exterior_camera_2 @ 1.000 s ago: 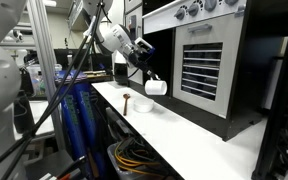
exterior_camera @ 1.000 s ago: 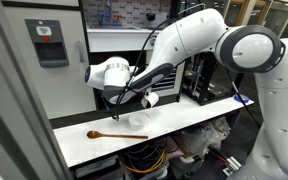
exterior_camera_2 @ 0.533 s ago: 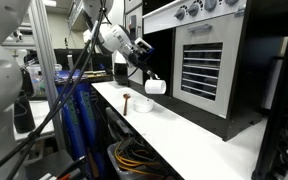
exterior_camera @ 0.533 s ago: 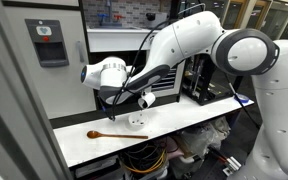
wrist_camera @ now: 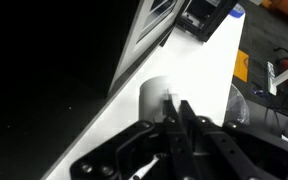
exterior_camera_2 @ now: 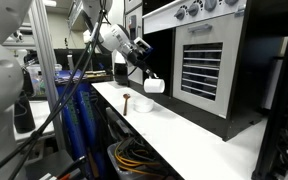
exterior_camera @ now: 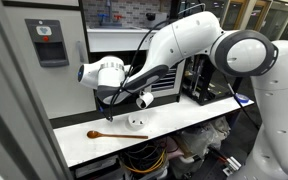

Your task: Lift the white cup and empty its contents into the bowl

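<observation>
- Your hand (exterior_camera: 141,98) stays clamped on the white cup (exterior_camera: 147,101), held up off the table (exterior_camera: 189,124).
- It's crept sideways, now just above the bowl (exterior_camera: 136,122).
- Looks like pouring time; dark pieces are visible in the bowl.

On the table (exterior_camera: 199,116) a spoon (exterior_camera: 112,135) lies beside the bowl (exterior_camera: 136,122), the white cup (exterior_camera: 145,100) above it.
</observation>
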Motion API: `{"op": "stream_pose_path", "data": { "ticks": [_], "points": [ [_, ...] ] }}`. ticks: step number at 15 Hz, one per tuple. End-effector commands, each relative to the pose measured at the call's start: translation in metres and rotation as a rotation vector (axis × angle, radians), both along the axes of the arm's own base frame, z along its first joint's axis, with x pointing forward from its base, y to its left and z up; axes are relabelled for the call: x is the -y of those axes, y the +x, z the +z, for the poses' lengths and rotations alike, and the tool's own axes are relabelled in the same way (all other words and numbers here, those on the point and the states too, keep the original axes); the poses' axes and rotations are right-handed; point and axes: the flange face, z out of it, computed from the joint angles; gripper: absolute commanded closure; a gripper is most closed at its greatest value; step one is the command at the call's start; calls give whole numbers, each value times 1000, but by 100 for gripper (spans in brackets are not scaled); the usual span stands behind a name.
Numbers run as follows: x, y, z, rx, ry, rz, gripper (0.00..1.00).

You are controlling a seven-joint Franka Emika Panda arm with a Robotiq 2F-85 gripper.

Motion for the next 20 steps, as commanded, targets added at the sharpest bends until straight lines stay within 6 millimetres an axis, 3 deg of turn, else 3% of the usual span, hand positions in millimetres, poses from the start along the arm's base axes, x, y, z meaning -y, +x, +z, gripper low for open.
{"op": "stream_pose_path", "data": {
  "ticks": [1, 20],
  "points": [
    [-4, 4, -1, -31, -29, 10, 98],
    [-22, -16, -6, -121, -101, 48, 98]
  ]
}}
